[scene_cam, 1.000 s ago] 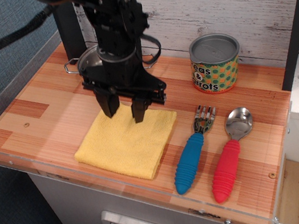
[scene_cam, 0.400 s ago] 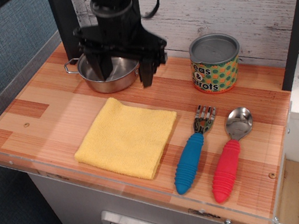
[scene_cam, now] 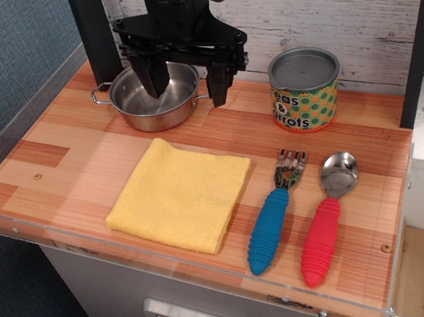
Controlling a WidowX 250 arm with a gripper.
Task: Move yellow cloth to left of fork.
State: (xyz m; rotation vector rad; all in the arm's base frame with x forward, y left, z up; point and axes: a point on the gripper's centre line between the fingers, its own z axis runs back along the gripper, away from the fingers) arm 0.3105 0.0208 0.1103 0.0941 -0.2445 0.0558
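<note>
Cloth [scene_cam: 179, 195] lies flat below and in front of the gripper [scene_cam: 187, 86], just left of the fork [scene_cam: 275, 211], so it looks about done. Jaws hang wide apart, empty, over the pot [scene_cam: 150, 97]. Dropping carelessly could clip its rim.

We are seeing an arm that is black all over, built from blocky, angular segments with a matte finish. A black cable is looping out at the upper right of the wrist. The gripper [scene_cam: 187, 89] is ending in two dark, tapering fingers [scene_cam: 153, 77], hanging from a wide crossbar with small bolts showing.
</note>
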